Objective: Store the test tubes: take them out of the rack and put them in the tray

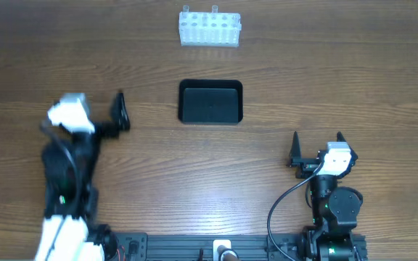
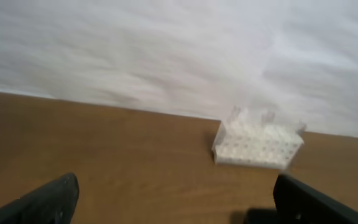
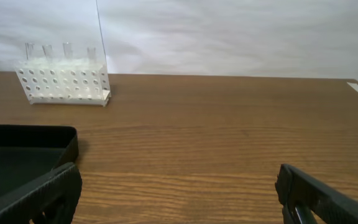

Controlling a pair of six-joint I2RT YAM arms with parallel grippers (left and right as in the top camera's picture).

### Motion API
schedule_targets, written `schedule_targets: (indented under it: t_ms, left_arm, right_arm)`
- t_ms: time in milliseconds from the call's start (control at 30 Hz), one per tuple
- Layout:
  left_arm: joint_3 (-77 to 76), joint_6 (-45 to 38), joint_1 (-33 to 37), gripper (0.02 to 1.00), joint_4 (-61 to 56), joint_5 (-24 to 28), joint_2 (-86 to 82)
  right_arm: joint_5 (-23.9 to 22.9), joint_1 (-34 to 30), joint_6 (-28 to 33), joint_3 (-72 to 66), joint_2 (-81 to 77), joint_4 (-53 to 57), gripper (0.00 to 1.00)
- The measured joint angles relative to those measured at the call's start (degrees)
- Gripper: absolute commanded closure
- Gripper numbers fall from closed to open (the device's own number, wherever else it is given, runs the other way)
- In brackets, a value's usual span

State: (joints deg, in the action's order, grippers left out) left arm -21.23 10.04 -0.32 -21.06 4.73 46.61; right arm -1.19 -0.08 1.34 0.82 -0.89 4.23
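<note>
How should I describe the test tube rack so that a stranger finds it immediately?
On the brown wooden table, find the black tray near the middle. Beyond it, toward the white wall, stands the test tube rack: the only white, hole-dotted block, with clear tubes upright in it.

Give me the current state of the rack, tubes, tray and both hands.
rack, upright, holding tubes
test tubes, standing upright in the rack
tray, empty
left hand, open, empty
right hand, open, empty
</note>
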Motion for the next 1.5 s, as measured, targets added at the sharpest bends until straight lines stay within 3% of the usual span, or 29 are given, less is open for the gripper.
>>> schedule_targets:
  t_ms: [300,500,767,1067,1500]
  left_arm:
    - [-30.8,0.0,-6.0,0.020,9.9,0.3,30.0]
    - [-53.2,0.0,-11.5,0.018,21.3,-2.8,48.3]
    - [-71.9,-0.2,-14.9,0.018,25.0,-5.3,66.7]
    - [-80.1,-0.2,-15.6,0.018,25.4,-5.6,78.5]
    - [-81.3,-0.2,-16.9,0.018,25.0,-6.3,80.7]
  right_arm:
    - [0.0,0.0,0.0,0.0,0.0,0.0,0.007]
    - [0.0,0.0,0.0,0.0,0.0,0.0,0.009]
    - [0.0,0.0,0.0,0.0,0.0,0.0,0.007]
    - [0.0,0.0,0.0,0.0,0.0,0.0,0.009]
    - [0.0,0.0,0.0,0.0,0.0,0.0,0.007]
